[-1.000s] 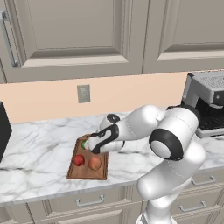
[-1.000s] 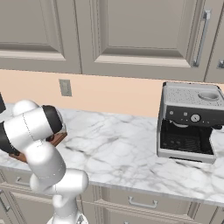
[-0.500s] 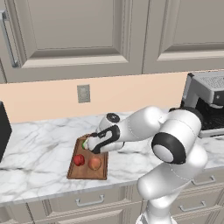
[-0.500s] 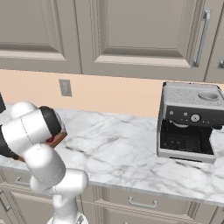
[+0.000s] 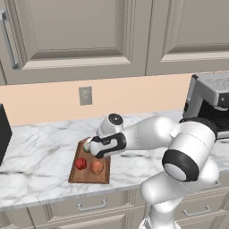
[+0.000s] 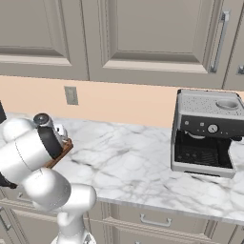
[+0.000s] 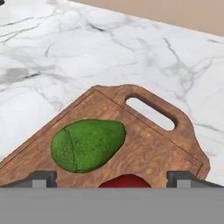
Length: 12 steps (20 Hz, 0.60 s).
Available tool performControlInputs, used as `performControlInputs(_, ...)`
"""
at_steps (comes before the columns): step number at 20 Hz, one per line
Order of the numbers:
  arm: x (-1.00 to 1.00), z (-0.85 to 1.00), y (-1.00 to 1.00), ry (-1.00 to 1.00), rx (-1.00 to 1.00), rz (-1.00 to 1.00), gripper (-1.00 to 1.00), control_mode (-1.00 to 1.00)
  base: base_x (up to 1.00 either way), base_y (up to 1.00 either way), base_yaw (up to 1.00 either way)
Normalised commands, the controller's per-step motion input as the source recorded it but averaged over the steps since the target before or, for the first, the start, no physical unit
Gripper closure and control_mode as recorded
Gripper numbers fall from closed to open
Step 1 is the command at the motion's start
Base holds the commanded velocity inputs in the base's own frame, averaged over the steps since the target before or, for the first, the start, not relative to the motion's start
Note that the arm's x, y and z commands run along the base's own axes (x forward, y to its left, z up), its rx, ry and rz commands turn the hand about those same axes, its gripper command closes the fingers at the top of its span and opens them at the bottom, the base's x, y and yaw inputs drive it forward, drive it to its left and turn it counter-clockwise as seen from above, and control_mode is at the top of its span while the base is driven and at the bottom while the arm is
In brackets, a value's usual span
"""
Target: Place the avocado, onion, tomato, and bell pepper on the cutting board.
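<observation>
The brown wooden cutting board (image 5: 87,176) lies on the marble counter, its handle slot (image 7: 153,112) at the far end. The green avocado (image 7: 87,145) rests on the board near that handle. A red ball (image 5: 80,163) and an orange ball (image 5: 96,167) sit on the board's near half; I cannot tell which of the tomato, onion or bell pepper they are. Another red thing's top (image 7: 126,181) shows in the hand view. My gripper (image 5: 89,146) hangs just above that red thing beside the avocado, open, fingertips (image 7: 42,178) wide apart and holding nothing. One corner of the board (image 6: 66,147) peeks from behind the arm.
A coffee machine (image 5: 210,107) (image 6: 207,131) stands at the right on the counter. A dark appliance (image 5: 3,138) sits at the left edge. A wall outlet (image 5: 85,95) is behind the board, with cabinets above. Bare marble (image 6: 128,157) stretches between the board and the machine.
The arm's elbow has swung a little to the left and lower. The hand stays over the board's far end, and the balls have not moved.
</observation>
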Motion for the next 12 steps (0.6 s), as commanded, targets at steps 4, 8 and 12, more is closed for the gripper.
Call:
performControlInputs(4, -0.25, 0.46, -0.01, -0.13, 0.0, 0.0, -1.0, -1.0, 0.0, 0.0, 0.0)
performControlInputs(8, -0.27, 0.54, -0.12, -0.13, 0.0, 0.0, -1.0, -1.0, 0.0, 0.0, 0.0)
performControlInputs(12, -0.38, 0.6, -0.1, -0.17, 0.0, 0.0, -1.0, -1.0, 0.0, 0.0, 0.0)
